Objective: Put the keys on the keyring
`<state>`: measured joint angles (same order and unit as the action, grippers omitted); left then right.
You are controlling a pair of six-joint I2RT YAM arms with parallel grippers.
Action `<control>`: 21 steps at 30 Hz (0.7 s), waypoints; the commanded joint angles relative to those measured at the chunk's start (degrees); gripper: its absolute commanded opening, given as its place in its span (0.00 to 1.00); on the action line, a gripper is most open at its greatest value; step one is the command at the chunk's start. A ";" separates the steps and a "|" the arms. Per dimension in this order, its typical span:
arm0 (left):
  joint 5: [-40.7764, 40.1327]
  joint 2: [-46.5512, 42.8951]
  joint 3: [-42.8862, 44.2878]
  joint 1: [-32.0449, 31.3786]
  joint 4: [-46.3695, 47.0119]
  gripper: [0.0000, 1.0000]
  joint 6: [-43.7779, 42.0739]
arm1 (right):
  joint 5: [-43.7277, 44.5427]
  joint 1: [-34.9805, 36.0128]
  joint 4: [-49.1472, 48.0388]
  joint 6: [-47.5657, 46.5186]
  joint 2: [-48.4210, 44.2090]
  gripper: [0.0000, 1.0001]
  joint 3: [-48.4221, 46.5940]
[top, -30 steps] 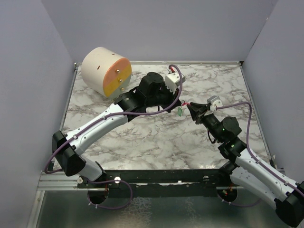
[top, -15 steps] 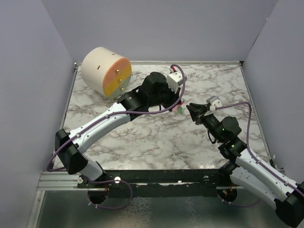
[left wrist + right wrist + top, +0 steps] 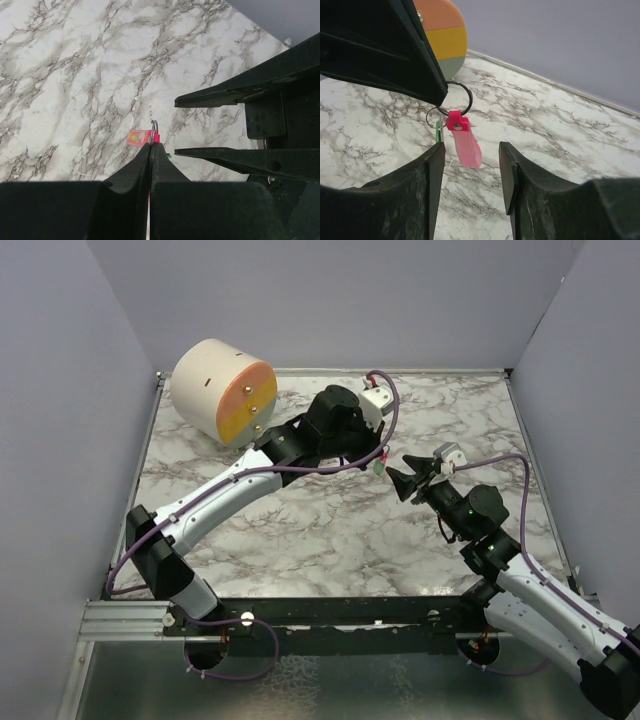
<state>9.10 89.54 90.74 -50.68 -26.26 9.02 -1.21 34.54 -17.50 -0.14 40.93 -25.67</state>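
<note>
My left gripper (image 3: 151,145) is shut on the keyring (image 3: 457,96) and holds it above the marble table (image 3: 300,530). The pink tag (image 3: 465,143) dangles from the ring. The green key (image 3: 438,131) hangs beside the tag at a small thin ring, part hidden by my right finger. From above, the key (image 3: 379,468) shows just below the left gripper (image 3: 378,453). My right gripper (image 3: 471,159) stands open, its fingers on either side of the tag's lower end without touching it. Seen from above, the right gripper (image 3: 403,481) sits just right of the key.
A cream cylinder with an orange and yellow face (image 3: 222,390) lies at the table's far left corner. Grey walls close in the table on three sides. The left arm stretches diagonally across the table's middle.
My right gripper has opened and now holds nothing. The left gripper, still shut on the keyring, has shifted slightly towards the back.
</note>
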 commanded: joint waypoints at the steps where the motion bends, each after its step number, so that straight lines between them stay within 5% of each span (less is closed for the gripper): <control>1: -2.07 1.17 3.39 -0.39 -2.59 0.00 -0.93 | -2.51 0.26 0.10 -0.05 -1.42 0.49 -1.19; 21: -2.69 3.69 6.93 -2.08 -3.71 0.00 -1.11 | -8.85 0.25 -3.06 -0.32 2.11 0.37 -1.23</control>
<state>7.38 92.71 96.12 -51.96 -29.47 8.40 -8.29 34.54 -17.65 -0.30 42.54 -25.67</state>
